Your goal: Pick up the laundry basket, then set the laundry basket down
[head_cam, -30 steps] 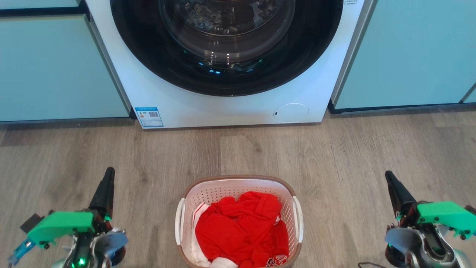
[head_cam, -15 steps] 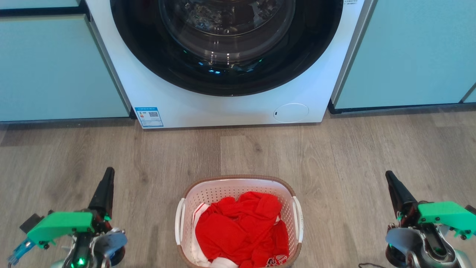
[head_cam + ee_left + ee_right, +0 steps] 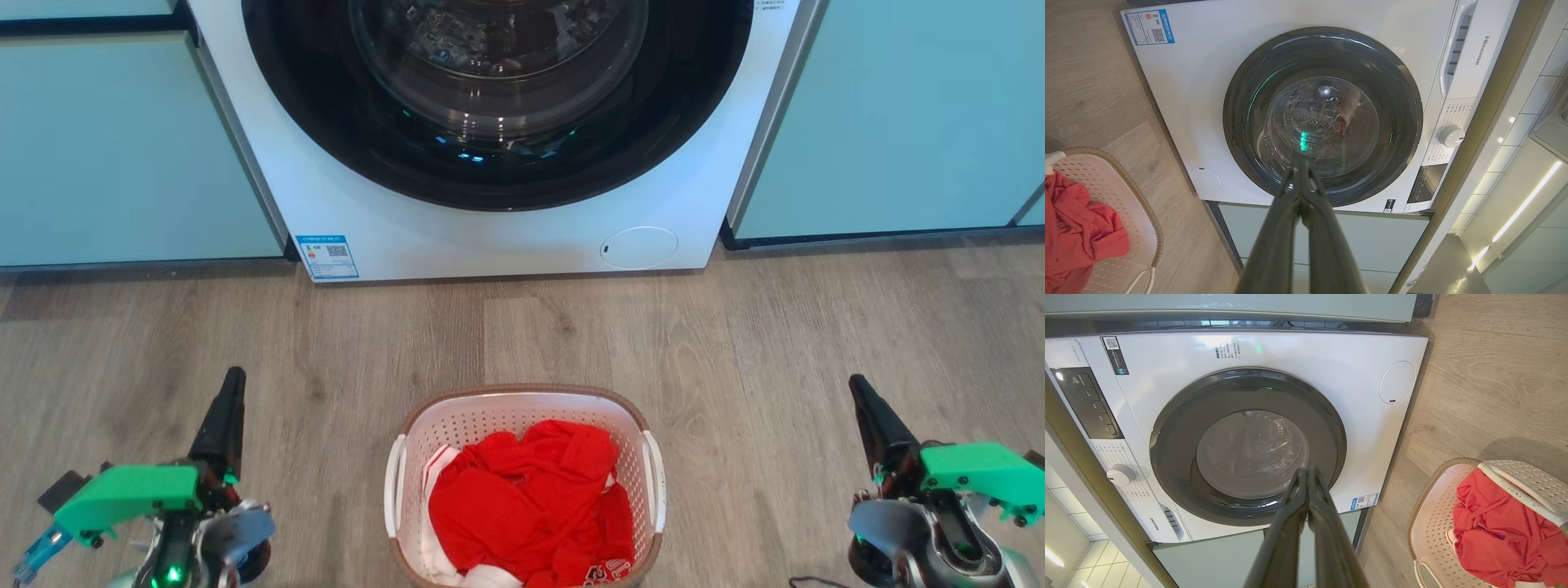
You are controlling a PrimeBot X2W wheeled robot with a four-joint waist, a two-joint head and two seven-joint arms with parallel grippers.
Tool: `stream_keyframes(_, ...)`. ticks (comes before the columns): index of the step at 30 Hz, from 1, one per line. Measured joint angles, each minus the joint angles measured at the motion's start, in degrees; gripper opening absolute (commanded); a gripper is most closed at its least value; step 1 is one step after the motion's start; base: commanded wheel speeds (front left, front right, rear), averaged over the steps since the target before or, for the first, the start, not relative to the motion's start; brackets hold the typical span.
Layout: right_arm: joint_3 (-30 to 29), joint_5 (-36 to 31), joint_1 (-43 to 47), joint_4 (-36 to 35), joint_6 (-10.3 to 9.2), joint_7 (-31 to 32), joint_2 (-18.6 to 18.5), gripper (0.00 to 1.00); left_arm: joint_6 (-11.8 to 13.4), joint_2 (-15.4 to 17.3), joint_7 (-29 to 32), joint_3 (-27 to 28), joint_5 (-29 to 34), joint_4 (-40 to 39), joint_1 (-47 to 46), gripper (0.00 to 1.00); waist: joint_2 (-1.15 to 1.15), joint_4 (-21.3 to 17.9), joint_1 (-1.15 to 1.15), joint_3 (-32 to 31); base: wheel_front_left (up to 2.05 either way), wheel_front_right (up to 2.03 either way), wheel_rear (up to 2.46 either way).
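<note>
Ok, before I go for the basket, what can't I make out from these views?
Near end of the laundry basket: cut off by the head view's bottom edge; both wrist views crop it too.
Anything under the red clothes: hidden by them.
Blue label on the washing machine: print too small, head view.
Inside the drum: dark glass and glare, left wrist view.

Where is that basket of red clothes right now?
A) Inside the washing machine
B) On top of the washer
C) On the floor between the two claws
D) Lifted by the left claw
C: the laundry basket sits on the wooden floor, untouched, between the left gripper and the right gripper.
</note>
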Motion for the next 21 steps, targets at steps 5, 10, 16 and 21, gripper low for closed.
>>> stream_keyframes(5,-0.04,-0.05,0.00,0.00,0.00,0.00,0.00,0.00,0.00,-0.03,0.00,0.05,0.01,0.00,-0.01,0.00,0.00,0.00,0.00,0.00,0.00,0.00,0.00)
stream_keyframes(10,-0.09,-0.05,0.00,0.00,0.00,0.03,0.00,0.00,0.00,-0.05,0.07,0.10,0.02,0.00,-0.01,0.00,0.00,0.00,0.00,0.00,0.00,0.00,0.00)
stream_keyframes(16,-0.16,-0.07,0.00,0.00,0.00,0.07,0.01,0.00,0.00,-0.09,0.07,0.15,0.11,0.00,-0.02,0.00,0.00,0.00,0.00,0.00,0.00,0.00,0.00)
stream_keyframes(21,-0.21,-0.07,0.00,0.00,0.00,0.08,0.01,0.00,0.00,-0.11,0.07,0.19,0.11,0.00,-0.03,0.00,0.00,0.00,0.00,0.00,0.00,0.00,0.00)
